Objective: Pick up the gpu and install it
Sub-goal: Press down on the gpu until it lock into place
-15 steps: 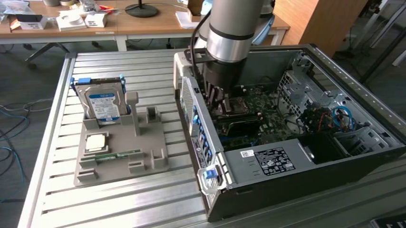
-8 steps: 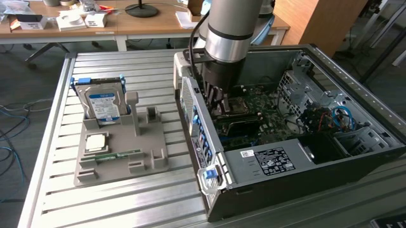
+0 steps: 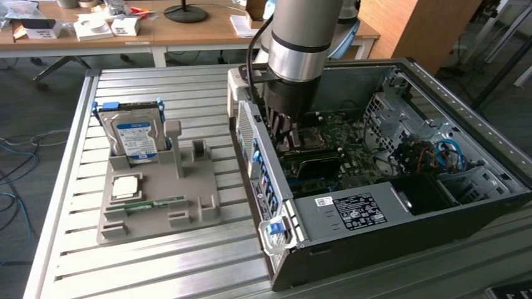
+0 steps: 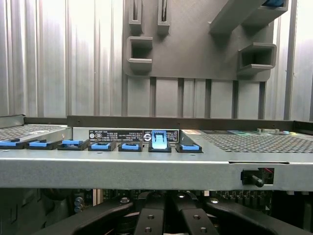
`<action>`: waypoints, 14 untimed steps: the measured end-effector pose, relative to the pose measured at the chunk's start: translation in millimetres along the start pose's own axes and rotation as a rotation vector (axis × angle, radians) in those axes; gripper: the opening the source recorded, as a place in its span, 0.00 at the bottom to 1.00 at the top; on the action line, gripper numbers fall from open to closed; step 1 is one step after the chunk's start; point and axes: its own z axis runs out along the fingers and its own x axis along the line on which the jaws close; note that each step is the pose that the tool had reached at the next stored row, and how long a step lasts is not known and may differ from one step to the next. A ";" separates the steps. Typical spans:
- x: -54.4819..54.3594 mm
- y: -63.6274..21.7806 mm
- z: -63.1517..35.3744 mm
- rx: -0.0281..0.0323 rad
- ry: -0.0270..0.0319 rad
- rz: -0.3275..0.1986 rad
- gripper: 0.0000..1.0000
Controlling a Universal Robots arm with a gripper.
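Grey plastic fixture [image 3: 158,208] holding silver hard drive with blue-white label [image 3: 136,138], black gripper [image 3: 287,134] lowered into open black computer case [image 3: 490,180], shut and holding nothing, thin dark gpu card [image 3: 312,164] apparently just below it over green motherboard [image 3: 349,140]

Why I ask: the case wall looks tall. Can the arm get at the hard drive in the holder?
Probably yes: the hard drive stands upright in the grey holder, open above; the gripper, down inside the case, would have to rise over its wall.
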 end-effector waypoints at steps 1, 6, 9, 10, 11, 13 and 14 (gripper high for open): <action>0.0 0.1 0.0 0.0000 0.0000 0.000 0.11; 0.0 0.5 0.0 0.0000 -0.0001 0.000 0.11; 0.0 1.0 0.0 -0.0002 0.0000 0.000 0.11; 0.0 1.1 0.0 -0.0001 0.0000 0.000 0.11; 0.0 1.2 0.0 0.0000 0.0000 0.000 0.11; 0.0 1.2 0.0 0.0000 0.0000 0.000 0.11; 0.0 1.2 0.0 0.0000 0.0000 0.000 0.11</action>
